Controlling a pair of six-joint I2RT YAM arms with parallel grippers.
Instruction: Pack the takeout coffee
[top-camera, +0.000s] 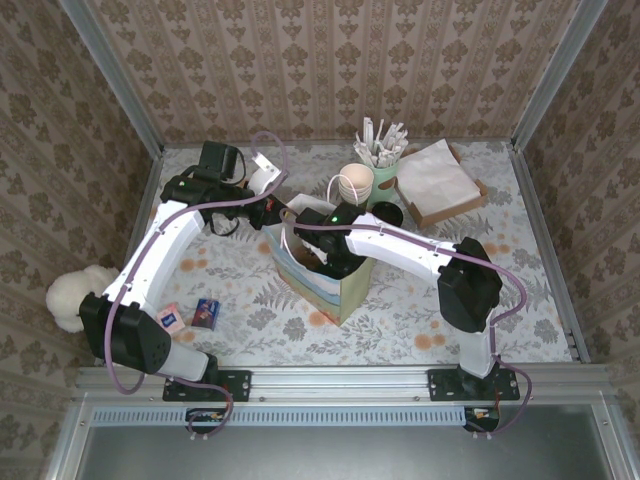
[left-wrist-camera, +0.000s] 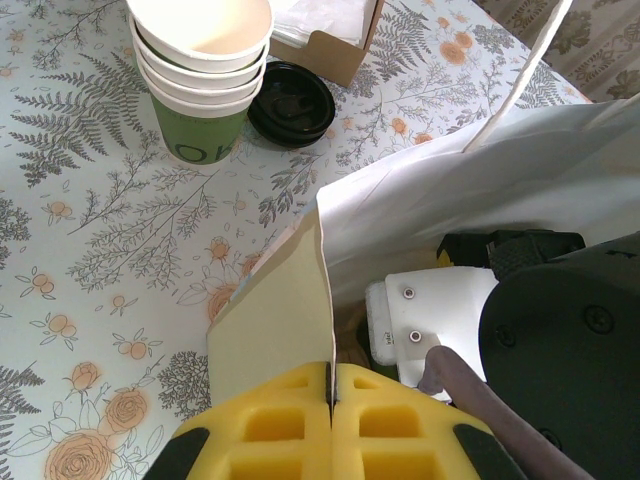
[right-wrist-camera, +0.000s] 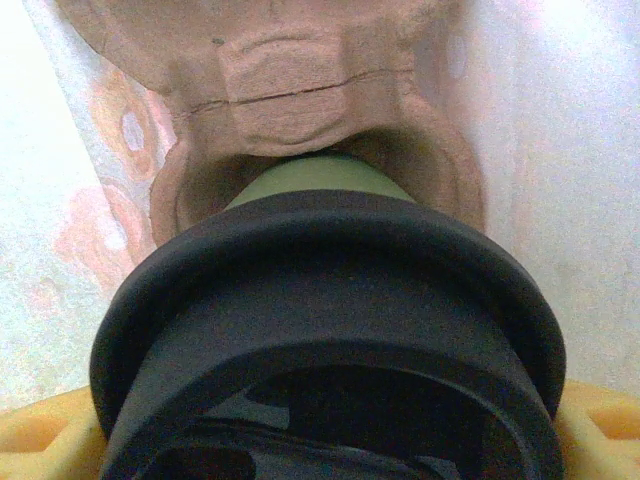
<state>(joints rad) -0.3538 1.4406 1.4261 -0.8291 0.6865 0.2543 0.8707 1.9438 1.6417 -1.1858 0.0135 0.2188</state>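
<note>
left gripper (left-wrist-camera: 330, 398) fingers together on bag (left-wrist-camera: 275, 320) rim, right gripper (right-wrist-camera: 320, 440) clamped round lidded cup (right-wrist-camera: 320, 290) over carrier tray (right-wrist-camera: 290, 90) well. off-centre release = cup tips, spills, imo

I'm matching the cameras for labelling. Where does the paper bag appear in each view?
Top external: paper bag in the middle of the picture.
Left wrist: its rim lower middle, pinched by the left gripper.
Right wrist: its pale inner wall along the right edge.
Shared landmark: cup stack, top and left wrist views.
</note>
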